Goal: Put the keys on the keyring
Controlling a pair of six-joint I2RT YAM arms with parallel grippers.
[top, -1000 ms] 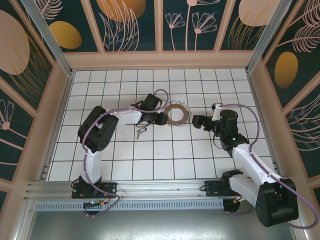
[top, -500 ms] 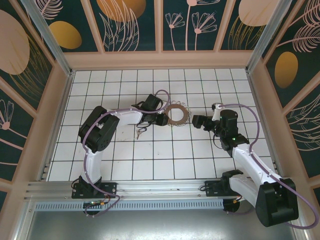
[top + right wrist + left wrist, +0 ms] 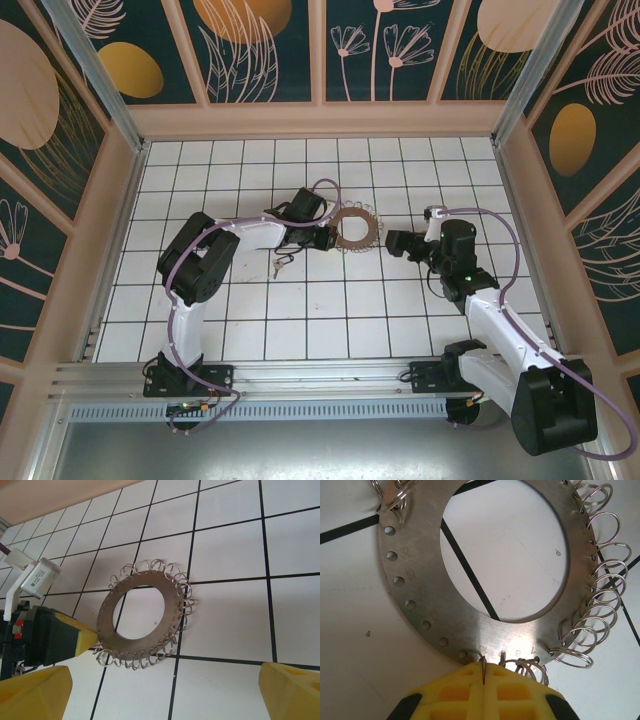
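Left hand (image 3: 483,669) nearer keyring (image 3: 450,622); keys (image 3: 283,264) barely discernible

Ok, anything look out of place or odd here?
Mildly: the keys lie on the tiles apart from the keyring, while the left hand is shut at the keyring's rim. Its wire loops fringe part of the rim; other holes are bare.

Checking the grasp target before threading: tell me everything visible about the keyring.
The keyring is a flat, thin ring of dull grey metal with a wide round opening. Small holes run along its rim. Many hold silvery wire loops, and one stretch is bare. It lies flat on the white tiled table, near the middle. The left gripper meets its rim with pads closed, seemingly pinching a thin metal sliver there.
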